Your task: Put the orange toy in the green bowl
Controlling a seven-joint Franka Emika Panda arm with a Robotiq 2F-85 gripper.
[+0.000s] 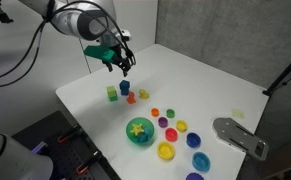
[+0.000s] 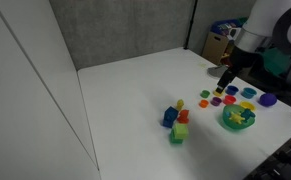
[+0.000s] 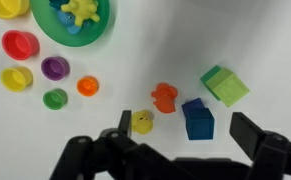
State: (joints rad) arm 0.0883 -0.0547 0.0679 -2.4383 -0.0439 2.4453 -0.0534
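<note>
The orange toy [image 3: 165,97] lies on the white table between a small yellow toy [image 3: 142,122] and a blue cube [image 3: 197,118]. It also shows in both exterior views [image 1: 131,98] [image 2: 182,118]. The green bowl [image 3: 50,30] holds a yellow star-like toy and stands apart from the toy cluster, seen in both exterior views [image 1: 132,139] [image 2: 228,124]. My gripper [image 3: 188,128] is open and empty, hovering above the table over the blue cube, with the orange toy just beyond its fingers. It shows in both exterior views [image 1: 123,65] [image 2: 225,80].
A green cube [image 3: 225,85] lies beside the blue cube. Several small coloured cups, among them red [image 3: 21,44], purple [image 3: 55,68] and orange [image 3: 88,86], stand beside the bowl. A grey flat object [image 1: 240,135] lies at the table's edge.
</note>
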